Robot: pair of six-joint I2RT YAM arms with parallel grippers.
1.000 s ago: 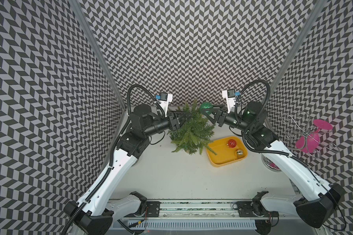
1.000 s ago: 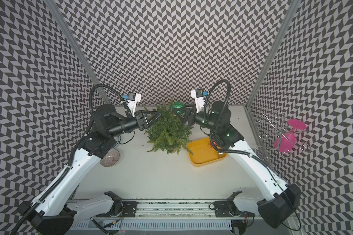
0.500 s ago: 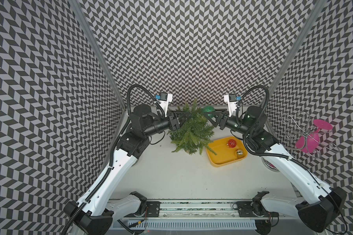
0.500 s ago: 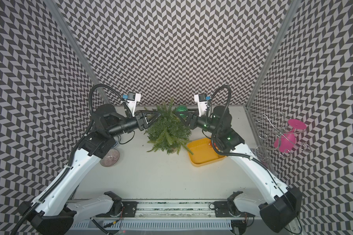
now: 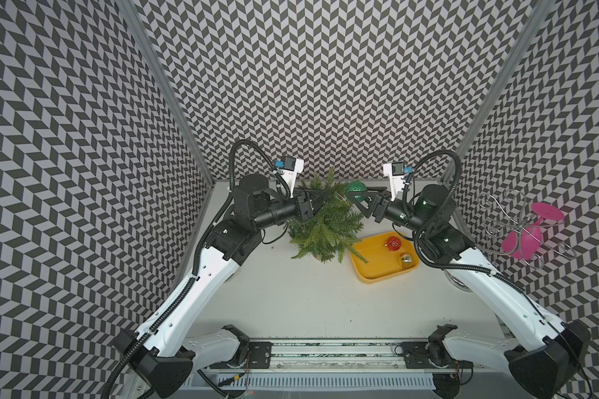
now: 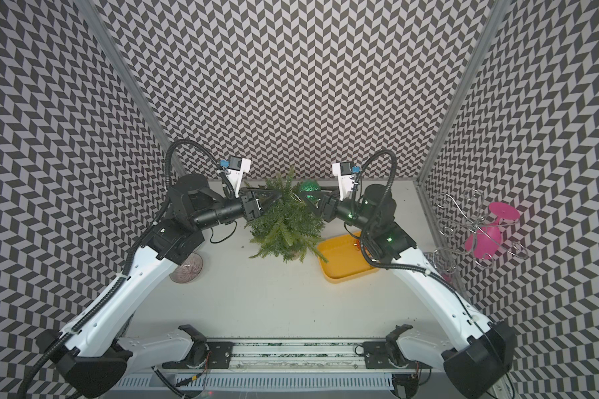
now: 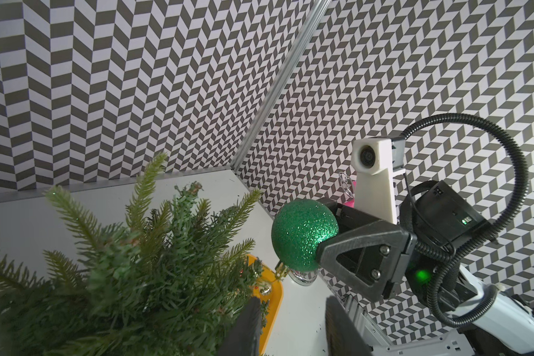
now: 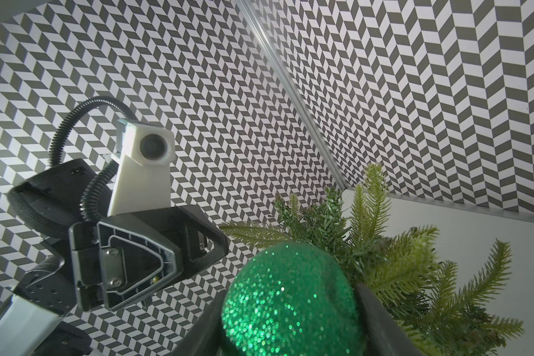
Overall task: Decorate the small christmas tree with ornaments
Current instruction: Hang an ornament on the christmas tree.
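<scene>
table front (image 5: 291,304): open passage | rear centre: small christmas tree (image 5: 322,224) blocks | yellow tray (image 5: 374,266): just right of tree

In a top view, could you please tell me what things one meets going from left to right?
small christmas tree → red ornament → gold ornament → pink goblet
</scene>
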